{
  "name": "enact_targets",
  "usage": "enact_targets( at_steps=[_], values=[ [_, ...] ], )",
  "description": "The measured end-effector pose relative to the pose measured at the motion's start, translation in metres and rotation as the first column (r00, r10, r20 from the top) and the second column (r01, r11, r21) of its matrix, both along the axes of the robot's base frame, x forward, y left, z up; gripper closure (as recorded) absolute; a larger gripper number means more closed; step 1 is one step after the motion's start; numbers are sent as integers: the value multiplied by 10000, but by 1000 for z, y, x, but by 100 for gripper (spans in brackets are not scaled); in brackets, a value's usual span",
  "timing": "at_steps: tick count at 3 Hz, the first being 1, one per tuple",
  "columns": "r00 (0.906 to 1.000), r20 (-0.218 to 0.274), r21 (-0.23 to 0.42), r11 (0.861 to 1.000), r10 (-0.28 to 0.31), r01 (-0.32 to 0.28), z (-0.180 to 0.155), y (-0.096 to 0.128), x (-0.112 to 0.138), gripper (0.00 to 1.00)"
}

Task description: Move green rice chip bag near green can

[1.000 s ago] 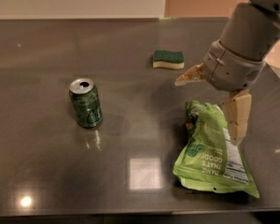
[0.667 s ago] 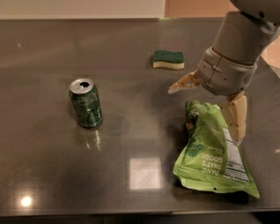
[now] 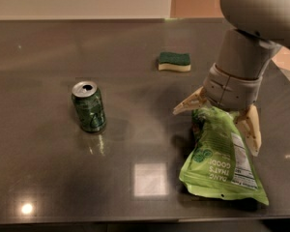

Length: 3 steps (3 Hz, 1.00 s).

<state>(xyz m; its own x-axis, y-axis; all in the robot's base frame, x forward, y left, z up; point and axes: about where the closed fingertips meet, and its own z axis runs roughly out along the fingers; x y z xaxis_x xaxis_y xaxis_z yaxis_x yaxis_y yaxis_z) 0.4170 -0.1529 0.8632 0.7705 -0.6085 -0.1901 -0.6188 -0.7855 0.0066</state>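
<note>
The green rice chip bag [image 3: 221, 156] lies flat on the dark table at the front right, lime green with white lettering and a white nutrition label. The gripper [image 3: 217, 122] hangs right over the bag's upper end, its tan fingers [image 3: 187, 103] spread wide, one to the left of the bag's top and one to its right. The fingers straddle the bag without closing on it. The green can [image 3: 89, 106] stands upright at the left middle, dark green with a silver opened top, well apart from the bag.
A yellow sponge with a green top [image 3: 174, 61] lies at the back, beyond the gripper. The grey arm [image 3: 241, 62] comes down from the upper right. The table's front edge [image 3: 135, 221] runs just below the bag.
The arm has shifted a little left and lower over the bag's top end. The bag, can and sponge have not moved.
</note>
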Motion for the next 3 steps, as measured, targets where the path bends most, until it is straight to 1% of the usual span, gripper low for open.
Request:
enact_targets(
  at_steps=[1,2,3],
  values=[
    [9986,96,-260,9983,528,-525,-5,-11,-3,17],
    [9955,147,-440,9947,937,-929,-7,-17,-6,40],
    [9929,181,-589,9915,1175,-1162,-9,-20,-9,64]
  ],
)
